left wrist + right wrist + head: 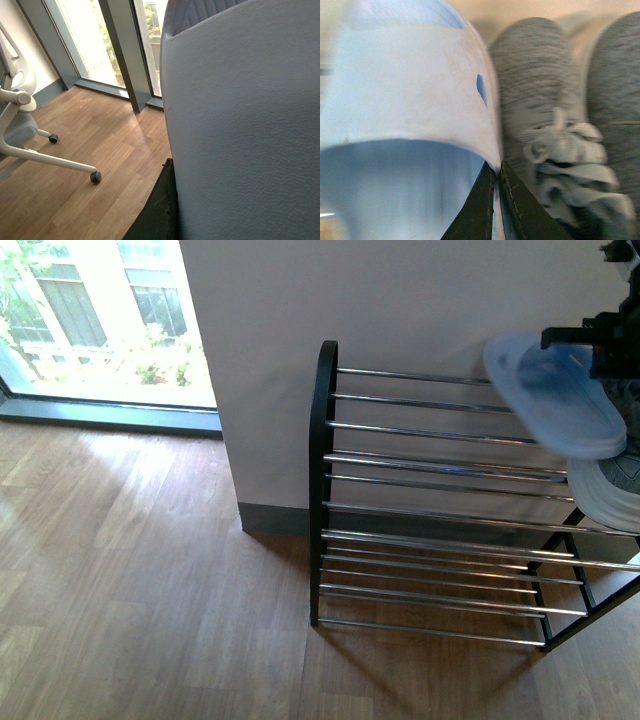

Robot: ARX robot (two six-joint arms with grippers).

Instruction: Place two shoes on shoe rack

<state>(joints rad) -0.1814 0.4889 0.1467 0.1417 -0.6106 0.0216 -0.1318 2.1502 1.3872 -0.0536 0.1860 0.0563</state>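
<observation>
The shoe rack stands against the wall, with a black frame and chrome rods. My right gripper holds a pale blue slide tilted above the rack's right end. In the right wrist view its black fingers pinch the slide's side wall. Two grey knit sneakers lie side by side just beyond that slide. One grey sneaker shows on the rack under the slide. My left gripper, out of the front view, is shut on another pale blue slide; only one black finger shows against it.
A white wall backs the rack, with a floor-to-ceiling window to its left. Wood floor spreads left of and in front of the rack. A white office chair on castors stands near the left arm.
</observation>
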